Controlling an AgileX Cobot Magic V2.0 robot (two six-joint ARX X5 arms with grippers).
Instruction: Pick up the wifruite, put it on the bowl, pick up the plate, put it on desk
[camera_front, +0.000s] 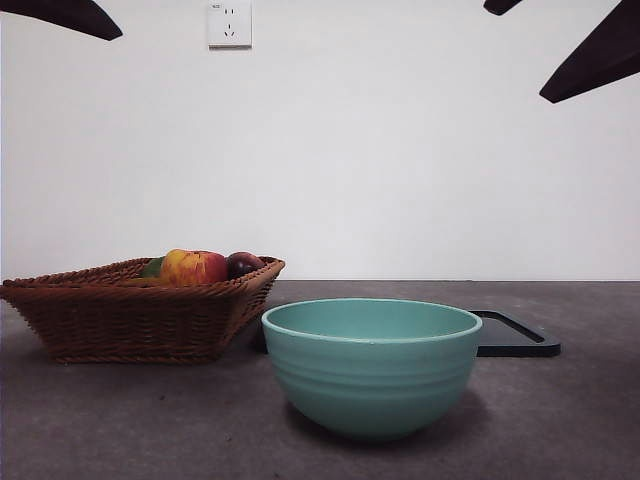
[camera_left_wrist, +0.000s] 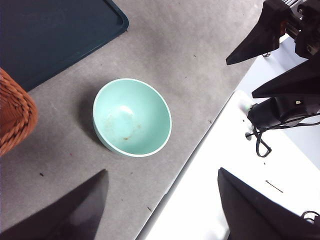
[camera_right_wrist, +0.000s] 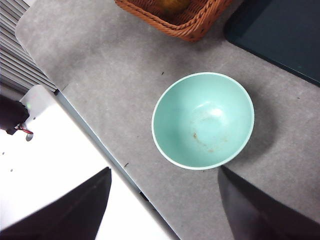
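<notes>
front view: nothing picked yet

bowl sits empty on the desk, basket beside it, black tray behind. wifruite can't be made out among the basket's fruit, so a wrong pick looks likely. left gripper and right gripper hang high, jaws apart.

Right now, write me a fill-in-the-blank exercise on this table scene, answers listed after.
1. The inside of the teal bowl holds ____.
2. The red-yellow apple lies in the wicker ____.
3. The flat black tray lies on the desk ____ the bowl, seen from the front.
4. Both the left pincer and the right pincer have their jaws ____, high above the desk.

Answers: nothing; basket; behind; open
</notes>
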